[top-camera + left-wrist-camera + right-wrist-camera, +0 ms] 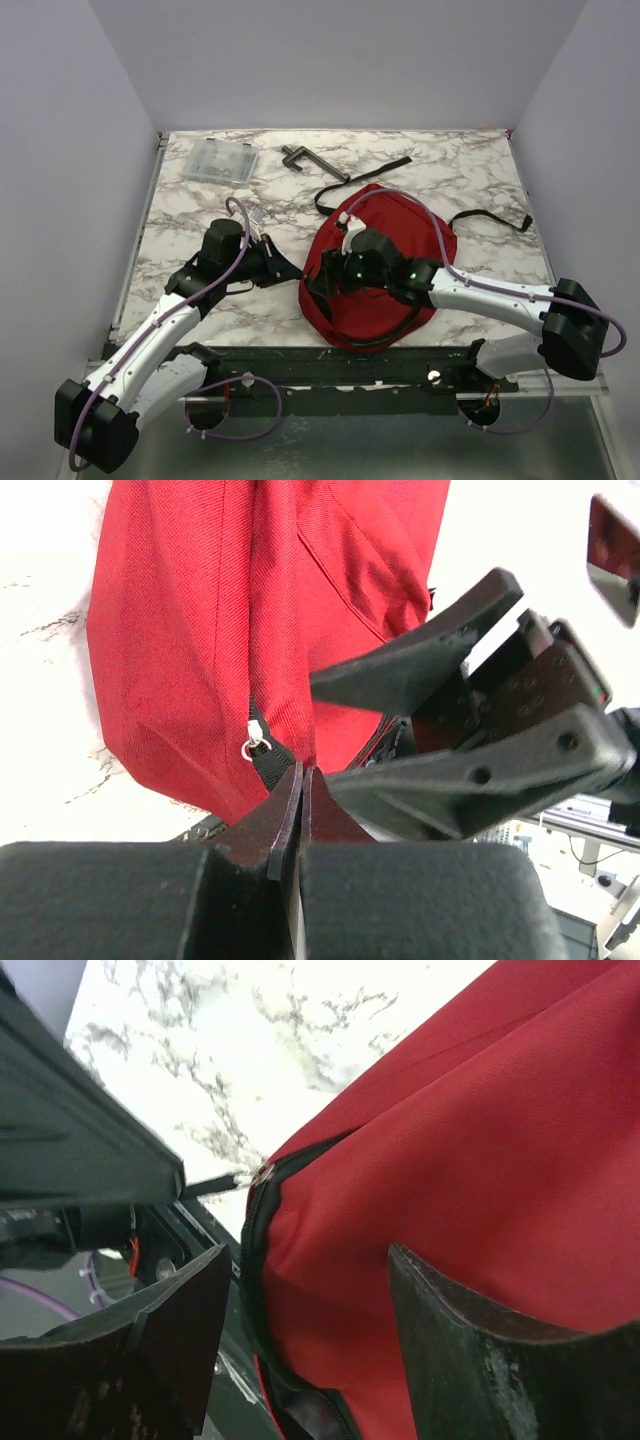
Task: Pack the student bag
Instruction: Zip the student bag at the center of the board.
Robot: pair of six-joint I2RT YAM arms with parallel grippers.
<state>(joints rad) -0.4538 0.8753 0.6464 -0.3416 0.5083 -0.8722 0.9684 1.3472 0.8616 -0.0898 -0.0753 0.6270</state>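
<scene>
Top external: the student bag (pixel 385 270) is lying flat on the marble worktop (pixel 480 170), centre and toward the near edge, with its black straps (pixel 365 178) trailing out on the far side. The left tool (pixel 288 268) is sitting at the bag's left edge. The right tool (pixel 322 285) is hanging over the bag's left part, just beside the left one. Left wrist view: the fingers (pixel 285 815) are pressing together with no gap, pinching the black zip pull (pixel 262 758) at the bag's corner – the pull is running taut from its silver ring. Right wrist view: the tool is standing wide, red fabric next to the zip line lying between the two fingers – I cannot tell whether either is touching it. A clear plastic box (pixel 218 160) and a dark metal clamp (pixel 310 160) are sitting at the far edge, the clamp's end close to the bag.
</scene>
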